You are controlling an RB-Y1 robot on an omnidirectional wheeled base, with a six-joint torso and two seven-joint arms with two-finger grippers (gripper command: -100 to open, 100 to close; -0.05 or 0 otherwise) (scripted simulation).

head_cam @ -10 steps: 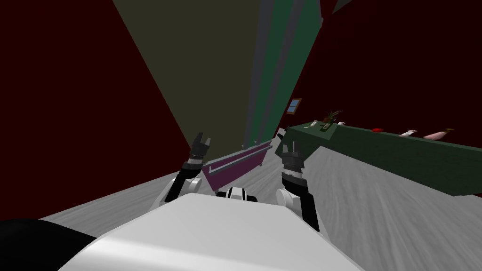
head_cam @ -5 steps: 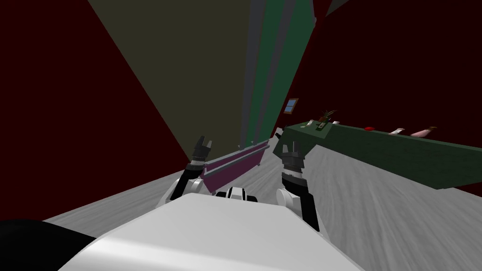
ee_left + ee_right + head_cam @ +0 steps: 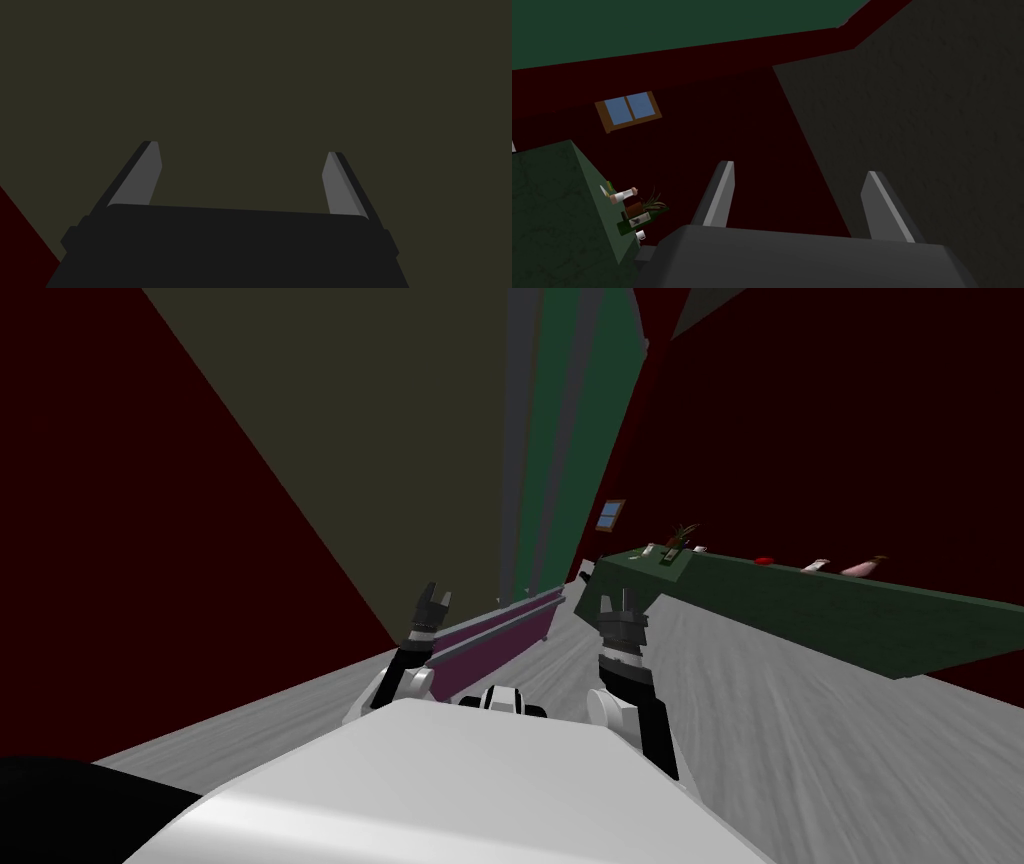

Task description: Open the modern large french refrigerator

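Note:
The refrigerator (image 3: 400, 438) rises tall ahead of me, showing a broad olive side, a grey strip and a green front (image 3: 570, 438). At its foot a purple drawer (image 3: 495, 638) with a grey bar along its top edge stands out from the body. My left gripper (image 3: 432, 606) is raised beside the drawer's near end, open, and faces the flat olive side (image 3: 260, 75) with nothing between its fingers (image 3: 150, 170). My right gripper (image 3: 618, 610) is held up to the right of the drawer, open and empty (image 3: 802, 172).
A long dark green counter (image 3: 800, 598) runs off to the right, carrying a potted plant (image 3: 683, 535), a red item and small bottles. A small window (image 3: 609, 514) sits on the dark red wall behind. Grey floor lies between the counter and the refrigerator.
The whole head view has slid leftward, so I have turned or moved. My left gripper has shifted slightly lower and turned, while the right keeps the same pose; both stay open.

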